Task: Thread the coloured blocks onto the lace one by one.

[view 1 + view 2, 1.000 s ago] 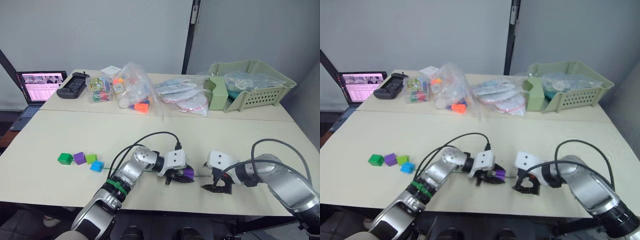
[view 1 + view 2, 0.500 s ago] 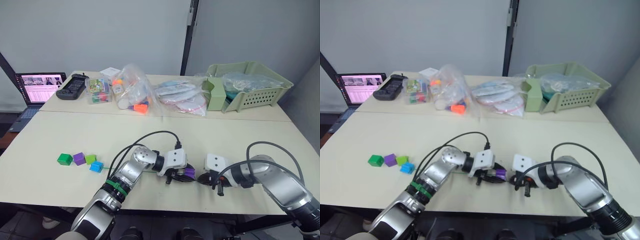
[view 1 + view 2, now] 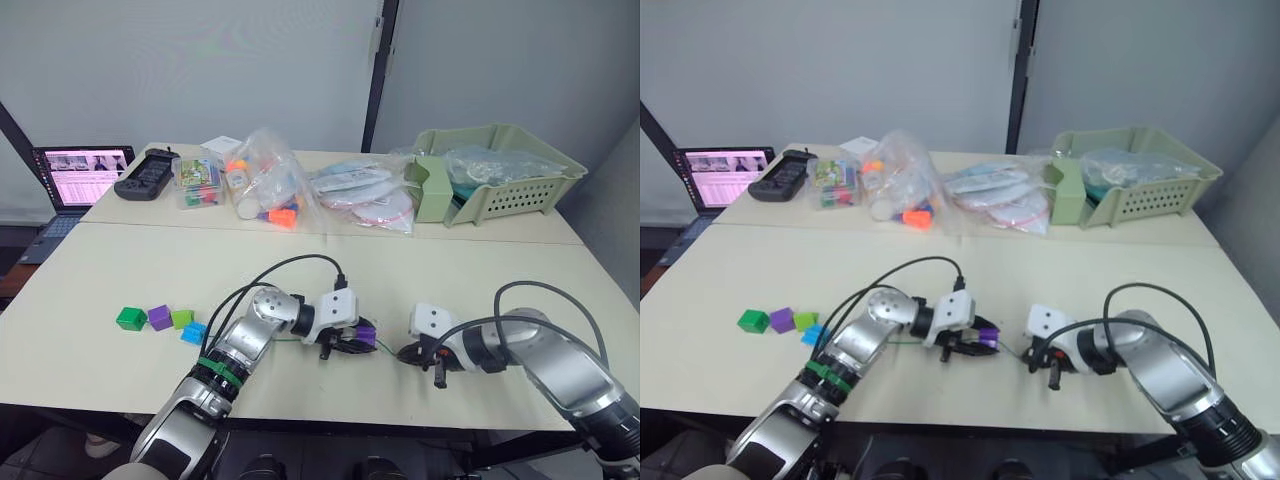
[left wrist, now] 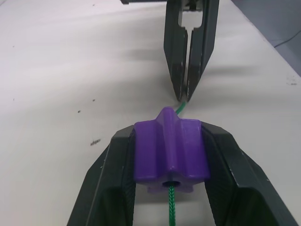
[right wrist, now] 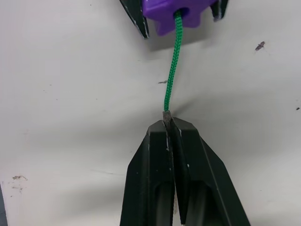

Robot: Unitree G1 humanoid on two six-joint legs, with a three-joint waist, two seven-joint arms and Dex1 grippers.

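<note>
While on lace (image 5: pixel 171 70), purple block (image 4: pixel 170 149) tool-gripped.

Four blocks (image 3: pixel 158 318) clustered on counter (image 3: pixel 120 270) at left; laptop (image 3: pixel 82 172), bags (image 3: pixel 270 185) behind; basket (image 3: pixel 495 170) back right.

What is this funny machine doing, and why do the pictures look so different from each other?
It is a robot with two arms, each ending in a gripper with two black fingers. Two pictures come from cameras on its head, looking down at a table. The two close-up pictures come from small cameras on its wrists.

The left gripper squeezes a purple block. A green lace passes through the block's hole, and the right gripper pinches the lace's grey tip. It is threading blocks like beads.

Four more blocks wait on the table to the robot's left. At the back are a laptop, bags of toys and a green basket.
</note>
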